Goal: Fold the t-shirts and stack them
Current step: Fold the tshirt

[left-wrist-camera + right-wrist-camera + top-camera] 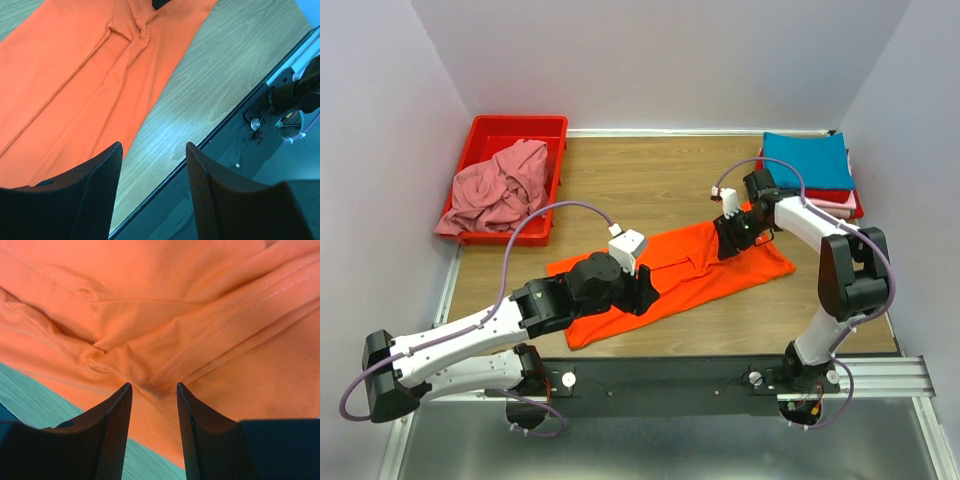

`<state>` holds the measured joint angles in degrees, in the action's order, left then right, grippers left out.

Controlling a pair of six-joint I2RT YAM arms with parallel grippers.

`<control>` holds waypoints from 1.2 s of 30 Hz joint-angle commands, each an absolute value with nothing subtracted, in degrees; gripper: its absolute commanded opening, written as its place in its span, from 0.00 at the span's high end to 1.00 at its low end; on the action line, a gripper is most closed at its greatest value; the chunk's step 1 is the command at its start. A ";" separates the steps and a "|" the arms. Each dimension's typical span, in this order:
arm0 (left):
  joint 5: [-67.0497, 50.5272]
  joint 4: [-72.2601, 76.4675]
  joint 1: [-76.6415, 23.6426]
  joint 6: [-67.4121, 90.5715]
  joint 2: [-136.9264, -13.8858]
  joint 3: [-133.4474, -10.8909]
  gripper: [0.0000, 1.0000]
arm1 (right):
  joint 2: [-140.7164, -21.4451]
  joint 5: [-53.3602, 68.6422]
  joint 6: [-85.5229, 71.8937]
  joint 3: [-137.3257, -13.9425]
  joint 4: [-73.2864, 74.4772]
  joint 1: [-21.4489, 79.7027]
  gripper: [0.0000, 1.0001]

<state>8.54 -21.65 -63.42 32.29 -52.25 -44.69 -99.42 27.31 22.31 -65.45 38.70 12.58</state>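
Tee (692, 266), L claw (154, 150) hovering, R claw (154, 386) low

Left arm (560, 300) hides part of the left half of the orange t-shirt (705, 262), both wrist views crop it, teal t-shirt (807, 158) covers the stack (838, 202), only pink and red edges visible.

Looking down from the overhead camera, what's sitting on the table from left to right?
Red bin holding a crumpled pink t-shirt → orange t-shirt laid out in the middle → folded stack with a teal t-shirt on top.
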 commanded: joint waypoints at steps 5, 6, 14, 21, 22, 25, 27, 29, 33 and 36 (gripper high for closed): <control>10.11 -21.10 -63.02 32.96 -50.80 -43.16 0.38 | -97.38 26.02 22.24 -63.37 38.76 12.92 0.51; 10.02 -21.01 -62.93 32.96 -50.71 -42.98 0.38 | -98.08 25.67 22.32 -63.46 38.76 13.01 0.51; 10.11 -21.27 -62.75 33.22 -49.75 -42.72 0.38 | -100.72 24.17 22.41 -64.34 38.76 13.80 0.53; 10.02 -21.62 -62.58 33.05 -49.57 -42.54 0.38 | -100.99 24.61 22.85 -65.47 39.29 15.03 0.81; 10.11 -21.71 -62.58 32.96 -49.57 -42.71 0.38 | -100.99 24.61 22.85 -66.26 39.46 15.12 0.83; 10.11 -21.88 -62.32 32.96 -49.31 -42.71 0.38 | -101.51 24.87 23.47 -68.20 40.25 16.34 0.91; 10.20 -22.06 -62.14 32.87 -49.22 -42.63 0.38 | -102.48 24.79 23.55 -70.92 40.78 17.84 0.94; 10.20 -22.15 -62.14 32.87 -49.22 -42.63 0.38 | -104.49 24.61 23.64 -73.11 41.31 19.07 0.95; 10.37 -22.24 -61.96 33.22 -48.96 -42.45 0.38 | -109.33 22.42 24.52 -80.48 42.36 22.23 0.97; 10.28 -22.15 -61.87 33.31 -48.78 -42.28 0.38 | -113.72 21.01 25.05 -84.54 43.15 23.55 0.96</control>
<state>8.56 -22.20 -62.24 32.69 -49.78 -43.18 -108.97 23.94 23.64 -79.77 40.99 21.89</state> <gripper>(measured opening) 0.615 0.037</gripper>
